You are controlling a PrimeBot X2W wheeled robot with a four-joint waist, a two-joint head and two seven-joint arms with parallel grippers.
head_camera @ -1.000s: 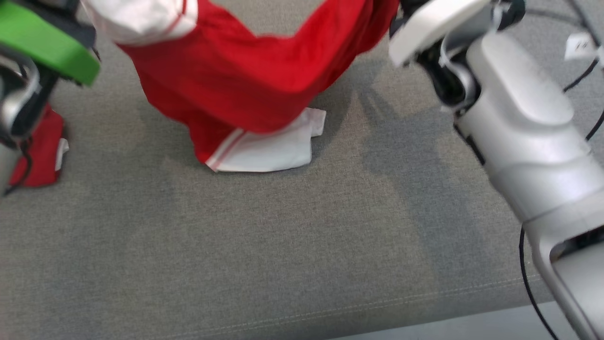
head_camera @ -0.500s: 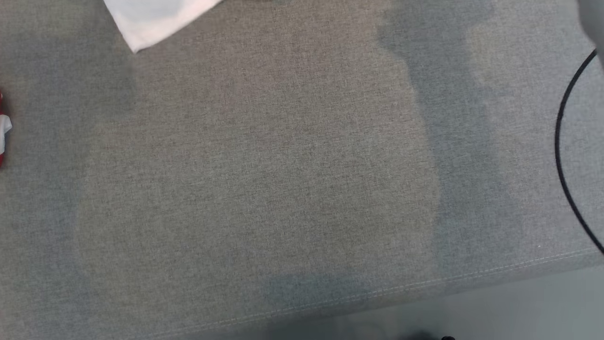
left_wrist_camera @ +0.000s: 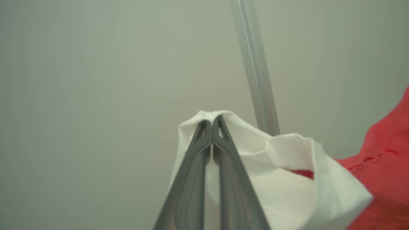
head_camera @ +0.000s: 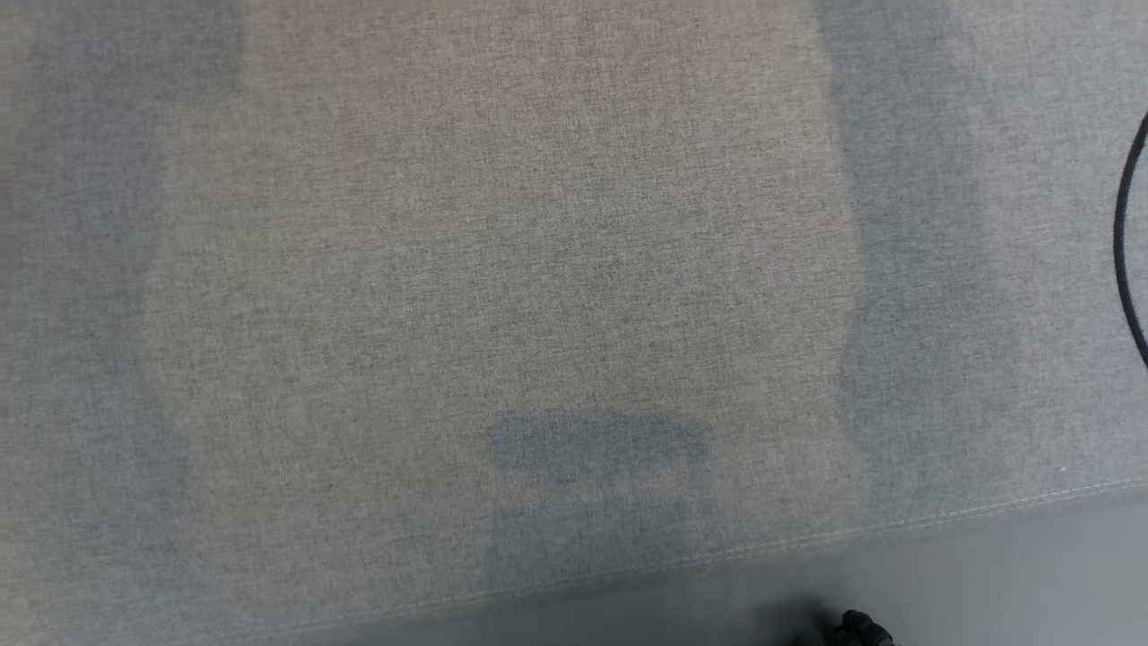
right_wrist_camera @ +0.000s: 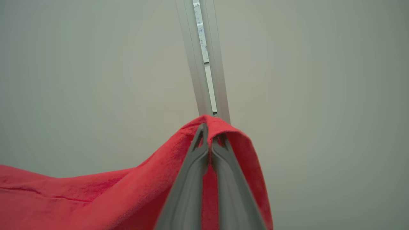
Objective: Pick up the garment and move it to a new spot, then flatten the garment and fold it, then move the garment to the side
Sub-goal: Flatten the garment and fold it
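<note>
Gripping the garment, left jaws pinch its white edge while right jaws pinch its red cloth.

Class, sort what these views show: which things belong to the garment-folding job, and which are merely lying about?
Job in hand:
- garment, red with white trim
- left tool, shut on its white part
- right tool, shut on its red part
- grey cushion, the work surface

Lying about:
- black cable
- metal rail
</note>
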